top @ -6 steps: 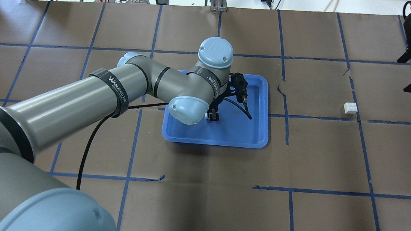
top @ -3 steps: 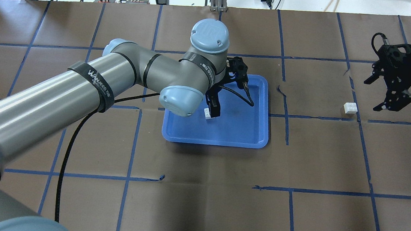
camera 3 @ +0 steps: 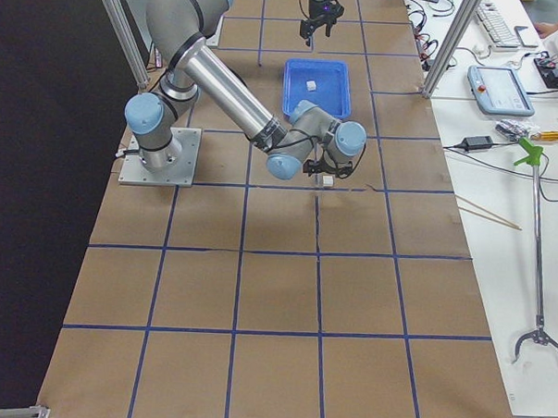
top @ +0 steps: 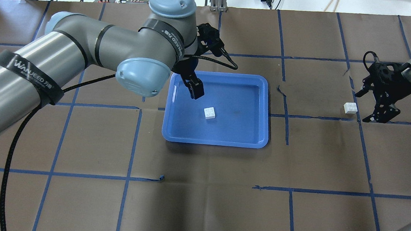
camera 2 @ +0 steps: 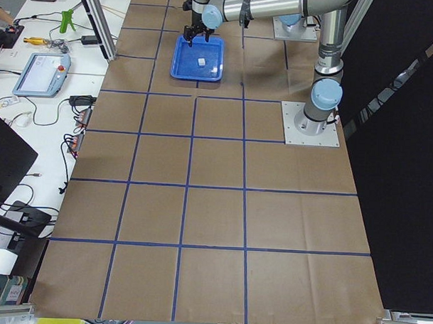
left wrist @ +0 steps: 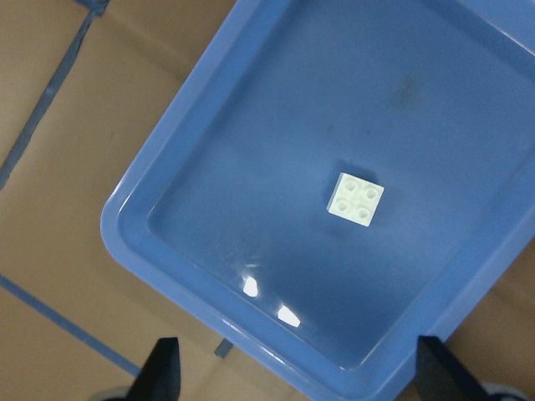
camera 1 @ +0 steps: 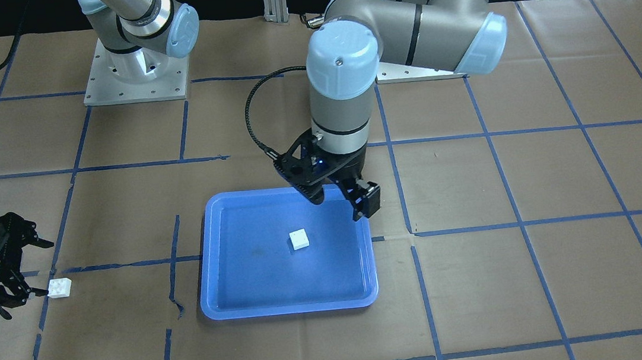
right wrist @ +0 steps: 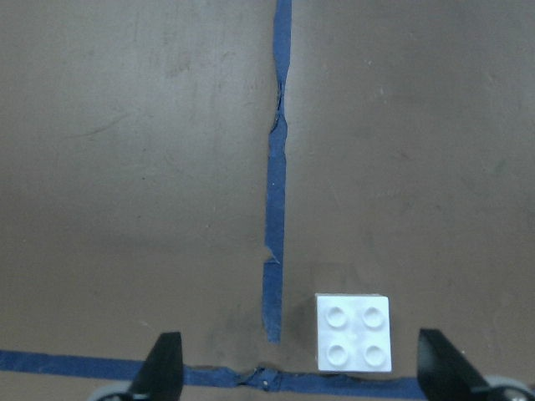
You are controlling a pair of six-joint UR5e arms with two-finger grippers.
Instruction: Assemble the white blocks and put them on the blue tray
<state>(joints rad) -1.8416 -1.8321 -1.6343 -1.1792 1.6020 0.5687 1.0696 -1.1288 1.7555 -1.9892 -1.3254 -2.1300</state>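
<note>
While my left arm stretches long across the table (top: 196, 212), with its wrist folded so that the claw points down, my left gripper (camera 1: 340, 200) hangs above the left part of the blue tray (top: 214, 142), raised clear of it. Its fingers are spread wide and hold nothing; my left wrist camera shows both tips at the bottom edge, with a corner of the tray under them. A black cable (top: 216, 58) loops out from that wrist.

One white block (top: 210, 113) lies inside the tray, near the middle of its floor, studs up and a little askew to the rim. It touches neither the rim nor my fingers.

My right arm comes in from the far right, bent at the wrist, and carries my right gripper (top: 365, 106) low over the brown paper, tilted toward the tray side. This claw is spread too, and empty. The other white block (right wrist: 354, 342) sits on the table just beside it, studs up and well apart from the tray. In my right wrist view it falls within the span of my two fingers (nearer one of them), ahead of the tips and untouched. It rests right next to a crossing of the blue tape (right wrist: 274, 209), where the strip is torn and wrinkled.
</note>
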